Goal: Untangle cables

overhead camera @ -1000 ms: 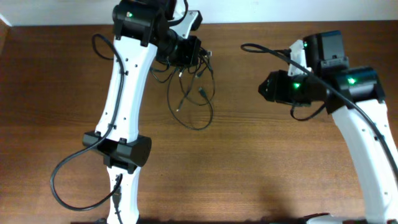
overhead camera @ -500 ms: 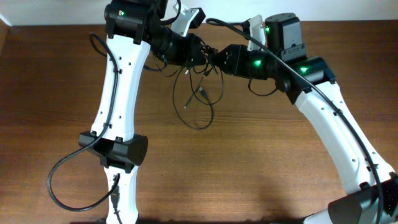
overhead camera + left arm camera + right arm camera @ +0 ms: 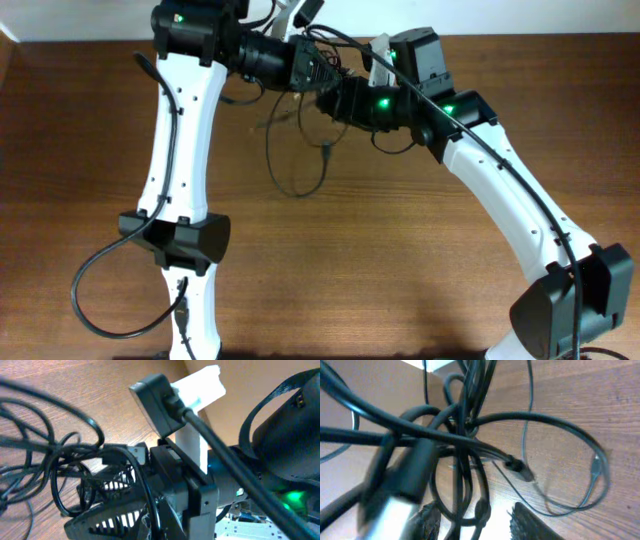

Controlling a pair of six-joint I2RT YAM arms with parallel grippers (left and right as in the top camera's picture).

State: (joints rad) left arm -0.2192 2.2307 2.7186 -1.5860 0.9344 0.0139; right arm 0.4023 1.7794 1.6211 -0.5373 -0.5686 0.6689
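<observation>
At the far edge of the brown wooden table (image 3: 420,260), both arms meet over one tangle.

- Left arm (image 3: 180,140): white links, black joints. It rises from the near edge to the far left corner, then bends right.
- Right arm (image 3: 500,190): same build. It reaches from the near right corner diagonally to the far centre, with green lights on its wrist.
- Thick arm cable (image 3: 85,285): a black loop hanging off the left arm's lower joint, apart from the tangle.
- Left gripper (image 3: 312,68): points right, nose to nose with the other. The left wrist view shows the right gripper's two ribbed fingers (image 3: 112,517) with cords bunched against them; whether the left pincer is clamped cannot be told.
- Right gripper (image 3: 330,98): points left, just beside the left one. In the right wrist view its two dark fingertips stand apart, pincer wide, with a cord loop lying between them.
- The cables (image 3: 468,420): thin black cords knotted together at the two grippers. One long loop trails from the knot toward the table's middle.
- Dark plug (image 3: 518,467): the end of one cord, over the wood beside the knot.
- Silvery plug (image 3: 595,462): on the thin outer loop, further right.
</observation>
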